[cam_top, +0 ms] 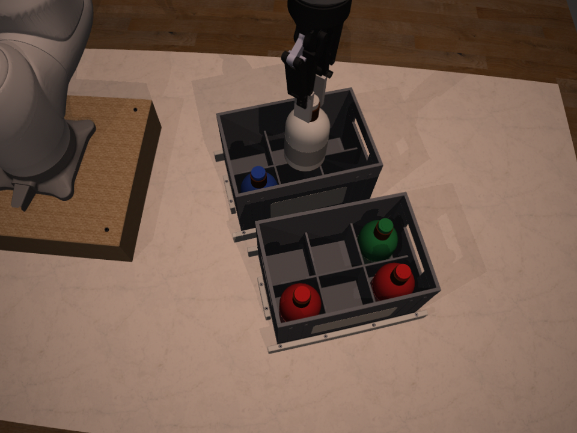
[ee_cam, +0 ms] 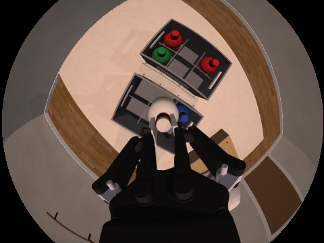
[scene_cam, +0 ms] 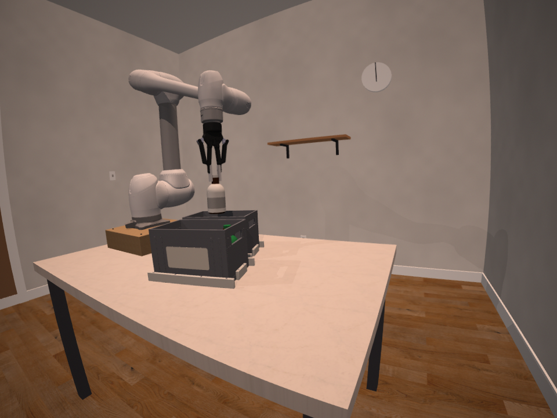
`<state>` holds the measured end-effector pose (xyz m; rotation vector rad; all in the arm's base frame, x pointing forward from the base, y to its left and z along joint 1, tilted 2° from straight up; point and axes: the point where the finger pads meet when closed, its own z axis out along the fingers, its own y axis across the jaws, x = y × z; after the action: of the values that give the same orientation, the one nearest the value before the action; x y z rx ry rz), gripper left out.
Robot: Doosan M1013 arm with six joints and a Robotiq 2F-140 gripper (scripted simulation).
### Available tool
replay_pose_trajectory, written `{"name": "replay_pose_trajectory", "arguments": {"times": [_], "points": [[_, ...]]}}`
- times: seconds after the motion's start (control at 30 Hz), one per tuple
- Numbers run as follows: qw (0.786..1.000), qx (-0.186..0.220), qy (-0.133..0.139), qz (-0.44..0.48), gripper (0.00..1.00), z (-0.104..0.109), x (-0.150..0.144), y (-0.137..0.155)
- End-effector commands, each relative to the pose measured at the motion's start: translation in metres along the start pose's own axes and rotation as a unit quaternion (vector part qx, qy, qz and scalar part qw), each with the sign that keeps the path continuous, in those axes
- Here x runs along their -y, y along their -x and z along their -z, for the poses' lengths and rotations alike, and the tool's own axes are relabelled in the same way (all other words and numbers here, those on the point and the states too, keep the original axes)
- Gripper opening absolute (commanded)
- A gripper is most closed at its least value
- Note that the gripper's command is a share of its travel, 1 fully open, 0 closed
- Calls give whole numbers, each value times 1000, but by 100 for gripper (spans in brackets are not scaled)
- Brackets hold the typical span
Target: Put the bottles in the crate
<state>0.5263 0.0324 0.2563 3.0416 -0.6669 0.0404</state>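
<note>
No legible text, brand, number or sign is showing in any view. The pale panels on the crate fronts [scene_cam: 187,258] are appearing blank, the wall clock [scene_cam: 376,76] is displaying one dark hand and no numerals, and the bottles are presenting no readable lettering.
</note>
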Motion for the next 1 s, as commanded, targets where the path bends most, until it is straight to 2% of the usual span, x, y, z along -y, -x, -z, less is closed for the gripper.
{"name": "replay_pose_trajectory", "arguments": {"times": [0.0,0.97], "points": [[1000,0,0,0,0,-2,0,0],[1000,0,0,0,0,-28,0,0]]}}
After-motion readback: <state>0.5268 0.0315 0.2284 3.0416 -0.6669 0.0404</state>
